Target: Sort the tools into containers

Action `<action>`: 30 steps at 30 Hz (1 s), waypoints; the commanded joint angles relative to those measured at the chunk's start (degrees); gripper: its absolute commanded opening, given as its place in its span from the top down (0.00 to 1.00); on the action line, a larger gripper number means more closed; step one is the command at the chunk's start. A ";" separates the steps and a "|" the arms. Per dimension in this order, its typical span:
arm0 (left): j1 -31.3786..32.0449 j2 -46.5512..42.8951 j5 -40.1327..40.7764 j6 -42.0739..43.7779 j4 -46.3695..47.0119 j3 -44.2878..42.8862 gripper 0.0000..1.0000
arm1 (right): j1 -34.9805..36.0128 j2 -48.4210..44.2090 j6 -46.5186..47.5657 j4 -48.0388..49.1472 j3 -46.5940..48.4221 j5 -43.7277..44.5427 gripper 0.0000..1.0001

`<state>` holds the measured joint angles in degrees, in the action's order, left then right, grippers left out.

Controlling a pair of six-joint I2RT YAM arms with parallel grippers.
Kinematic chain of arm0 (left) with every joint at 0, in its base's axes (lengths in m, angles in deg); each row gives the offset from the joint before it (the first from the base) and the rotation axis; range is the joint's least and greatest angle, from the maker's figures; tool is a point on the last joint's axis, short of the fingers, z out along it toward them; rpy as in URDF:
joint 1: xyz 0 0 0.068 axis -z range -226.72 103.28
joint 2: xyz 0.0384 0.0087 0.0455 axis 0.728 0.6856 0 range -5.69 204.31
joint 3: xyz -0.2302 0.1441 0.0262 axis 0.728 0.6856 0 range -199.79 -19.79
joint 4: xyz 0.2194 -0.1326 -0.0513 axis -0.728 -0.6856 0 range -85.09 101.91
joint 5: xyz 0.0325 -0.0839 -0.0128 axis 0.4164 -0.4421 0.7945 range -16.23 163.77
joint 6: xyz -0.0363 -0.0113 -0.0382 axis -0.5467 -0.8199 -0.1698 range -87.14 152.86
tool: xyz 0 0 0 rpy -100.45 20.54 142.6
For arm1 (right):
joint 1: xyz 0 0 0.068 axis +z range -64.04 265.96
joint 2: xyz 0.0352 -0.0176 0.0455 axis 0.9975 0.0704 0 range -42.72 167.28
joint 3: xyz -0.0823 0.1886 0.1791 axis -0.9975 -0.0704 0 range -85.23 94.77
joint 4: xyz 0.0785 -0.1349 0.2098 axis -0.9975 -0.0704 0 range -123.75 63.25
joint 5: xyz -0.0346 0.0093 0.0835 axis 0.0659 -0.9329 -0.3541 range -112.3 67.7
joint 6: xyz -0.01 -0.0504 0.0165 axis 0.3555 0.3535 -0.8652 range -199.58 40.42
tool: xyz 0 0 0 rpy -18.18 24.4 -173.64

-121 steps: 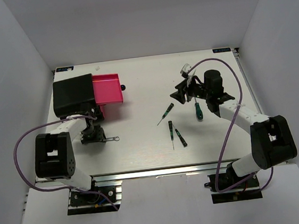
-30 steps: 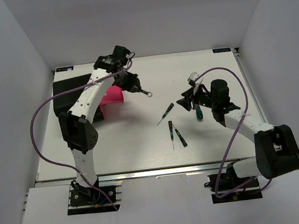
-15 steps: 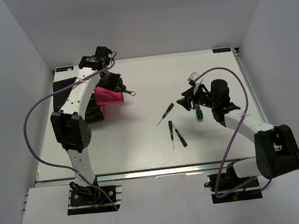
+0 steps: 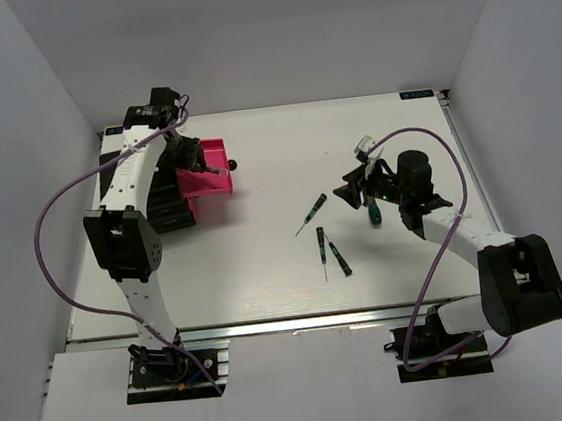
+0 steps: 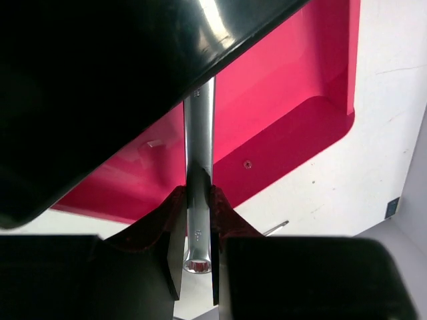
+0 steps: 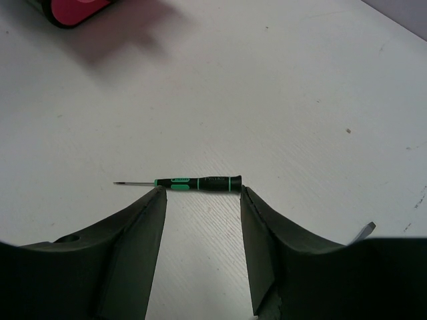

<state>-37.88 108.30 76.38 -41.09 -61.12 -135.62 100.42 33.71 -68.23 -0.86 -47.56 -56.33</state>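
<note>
Step in hand: placing the wrench (image 5: 199, 140) into the drawer (image 5: 293, 87); judged from the pose, release is not yet done.
Left gripper (image 5: 198, 200): clamped narrow on the wrench shank, just above the ring end, which sits low between the fingers.
Wrench location: in the left wrist view it runs up the centre of the frame over the pink drawer floor. Its far end is hidden behind a black edge, so contact with the drawer cannot be told.
Drawer location: upper left of the top view, pulled out of the black cabinet (image 4: 167, 210).
Wrench handling: flat, stiff, light steel with a smooth plated surface, likely slippery. Held near one end, it may pivot in the grip. A hold across the flat faces at mid-shank would be steadier.
Right gripper (image 6: 202, 195): jaws apart and empty, hovering above the bench (image 4: 270, 292).
Slim screwdriver (image 6: 197, 183): lies flat on the bench beyond the right fingertips, not touched.
Other tools: two slim screwdrivers (image 4: 321, 241) (image 4: 338, 258) and the big screwdriver (image 4: 370, 209) lie right of centre in the top view.
Screwdriver handling: light, stiff and round, so likely to roll. Take hold across the handle, not the thin shaft.
</note>
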 commanded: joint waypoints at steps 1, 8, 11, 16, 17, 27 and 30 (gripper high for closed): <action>0.04 0.87 1.08 1.88 1.05 -2.38 1.00 | -0.31 -1.10 0.33 2.76 0.03 0.45 0.46; 0.12 0.27 2.31 4.08 2.11 -3.17 0.50 | -0.31 -0.84 0.42 2.50 0.47 0.01 0.45; 0.04 -0.53 2.84 5.48 2.54 -3.26 0.42 | -0.40 -0.57 0.60 2.15 0.82 -0.34 0.45; 0.30 -3.16 -1.19 9.25 6.84 -1.25 0.50 | -0.39 0.22 0.95 0.92 2.40 -4.02 0.44; 0.39 -3.95 -5.12 10.48 10.68 -0.28 0.59 | -0.22 0.57 0.86 0.13 2.93 -5.08 0.45; 8.20 -10.29 -16.24 36.23 25.50 2.99 0.83 | 2.15 8.29 -3.26 -5.23 13.83 -7.30 0.94; 14.17 -3.54 -8.63 42.99 15.49 -5.87 0.62 | 2.33 9.27 -5.20 -7.42 15.76 -3.79 0.94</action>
<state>-28.94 102.66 64.29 -8.92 -41.34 -135.60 102.39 42.28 -71.24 -6.06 -34.88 -62.62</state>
